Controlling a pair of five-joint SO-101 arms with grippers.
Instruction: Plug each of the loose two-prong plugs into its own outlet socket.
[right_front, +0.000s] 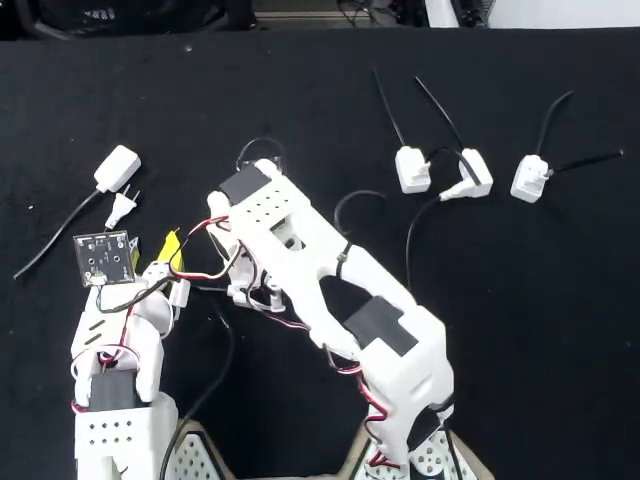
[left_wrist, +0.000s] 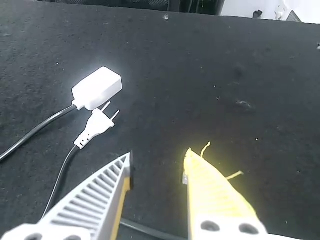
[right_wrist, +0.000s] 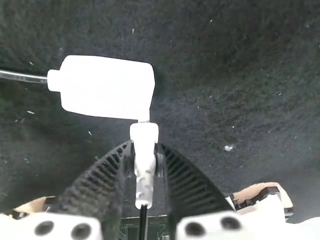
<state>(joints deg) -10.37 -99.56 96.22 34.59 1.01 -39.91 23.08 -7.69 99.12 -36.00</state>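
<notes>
white plastic sits clamped between the tips of the right gripper (right_wrist: 145, 150): its jaws are drawn narrow on the gripped plug (right_wrist: 144, 137), with the cable trailing back between them. just ahead of the tips, the plug's nose touches the edge of the first socket (right_wrist: 107, 87), which lies flat on the black table cover (right_wrist: 240, 75). no prongs show, so they are either in or nearly in; i cannot tell whether the plug is fully seated. by my reading this is the insertion step for that pair. the next move calls for a straight push along the plug's axis, kept in line so the light socket does not slide away, and then a release.

the left gripper (left_wrist: 157, 160) is partly open and holds nothing. ahead of its tips, off toward its white jaw, lies the loose plug (left_wrist: 97, 127). its prongs point past the side of the second socket (left_wrist: 97, 89) just beyond it, near but apart. that pair looks not yet done; it would need a grasp on the plug body first.

farthest from both grippers, in the high view, three further sockets (right_front: 472, 172) lie in a row, each with a cable at it. they look already mated, though that is a guess.
</notes>
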